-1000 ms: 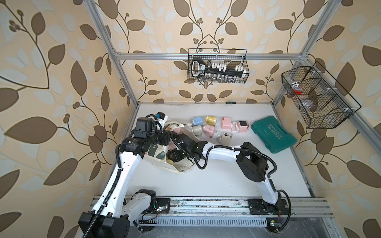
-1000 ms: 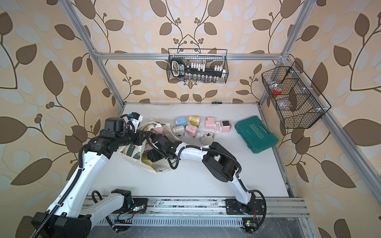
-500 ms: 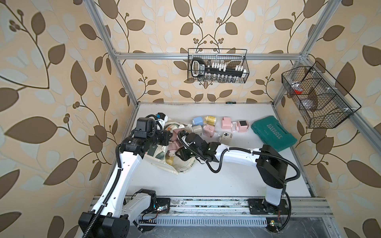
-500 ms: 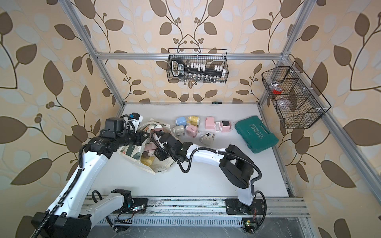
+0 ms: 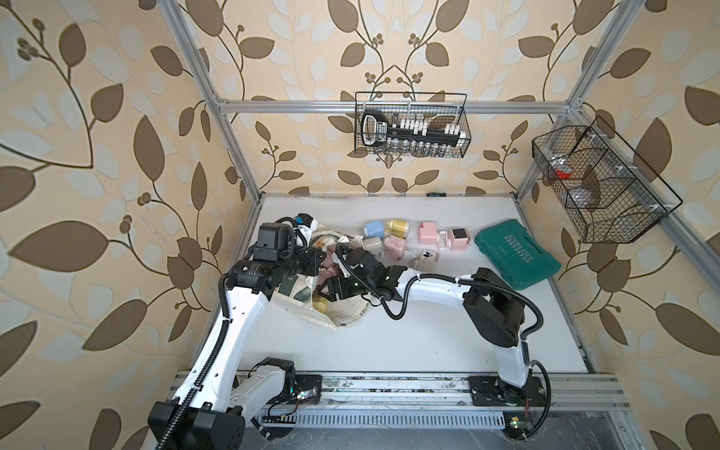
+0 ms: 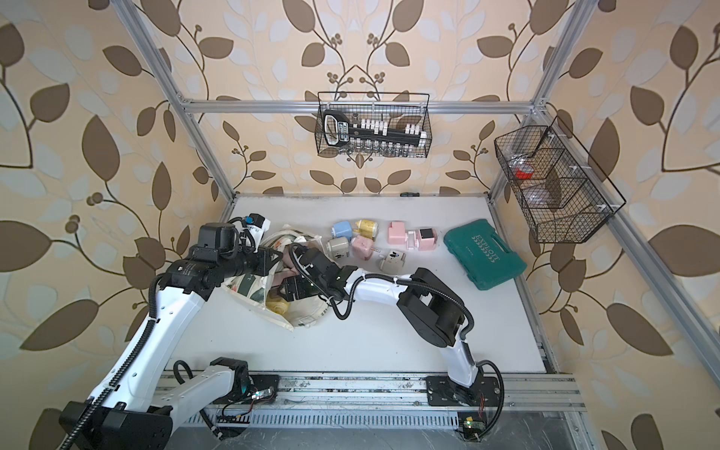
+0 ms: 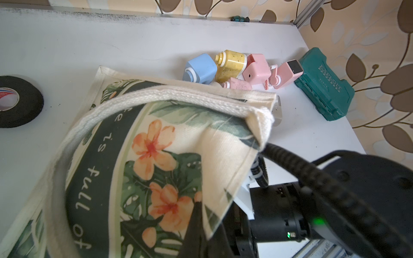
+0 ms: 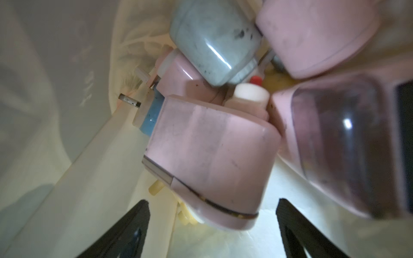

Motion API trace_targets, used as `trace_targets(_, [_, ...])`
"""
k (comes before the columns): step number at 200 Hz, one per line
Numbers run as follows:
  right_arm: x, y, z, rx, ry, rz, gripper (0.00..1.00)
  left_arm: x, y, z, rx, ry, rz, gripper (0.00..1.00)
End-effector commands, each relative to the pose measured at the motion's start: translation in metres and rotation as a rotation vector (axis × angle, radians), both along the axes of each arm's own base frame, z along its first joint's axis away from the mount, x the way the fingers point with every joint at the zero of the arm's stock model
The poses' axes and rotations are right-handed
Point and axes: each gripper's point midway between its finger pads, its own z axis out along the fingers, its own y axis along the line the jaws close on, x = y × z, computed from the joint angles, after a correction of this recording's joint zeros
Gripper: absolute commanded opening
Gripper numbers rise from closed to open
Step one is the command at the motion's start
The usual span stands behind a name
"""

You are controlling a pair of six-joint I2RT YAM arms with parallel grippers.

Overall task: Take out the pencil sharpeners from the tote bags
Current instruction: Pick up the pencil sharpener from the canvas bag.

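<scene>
Since a second ago, your right pincer has spread its jaws wide inside the soft canvas tote bag, framing a glossy pink boxy sharpener without gripping it. Your left pincer stays clamped on the printed bag edge. Seven smooth pastel sharpeners sit on the tabletop beside it.

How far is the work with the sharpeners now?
Done: seven sharpeners lie on the table. In hand: the left gripper holds the tote mouth up; the right gripper is inside it, open around a pink sharpener, not yet gripping. Left: several more inside.
</scene>
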Motion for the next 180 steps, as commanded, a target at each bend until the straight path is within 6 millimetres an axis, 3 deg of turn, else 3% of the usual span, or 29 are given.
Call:
trace_targets(1, [-0.004,0.017,0.006,0.112,0.138,0.017,0.88,0.001,0.0,0.021,-0.005,-0.051,0.002,0.0])
trace_targets(35, [-0.001,0.023,0.005,0.185,0.242,0.017,0.89,0.001,-0.002,0.02,-0.009,-0.047,-0.003,0.0])
trace_targets(88, [0.02,0.029,0.039,0.38,0.313,-0.001,0.89,0.0,-0.003,0.021,-0.017,-0.042,-0.004,0.0])
trace_targets(125, [0.022,0.033,0.059,0.453,0.315,0.017,0.82,0.0,-0.003,0.021,-0.017,-0.041,-0.006,0.0])
trace_targets(150, [0.021,0.032,0.054,0.473,0.323,0.015,0.75,0.0,-0.003,0.021,-0.017,-0.04,-0.007,0.0])
trace_targets(180, [0.022,0.041,0.015,0.356,0.407,0.001,0.79,0.0,-0.004,0.02,-0.019,-0.04,-0.007,0.0])
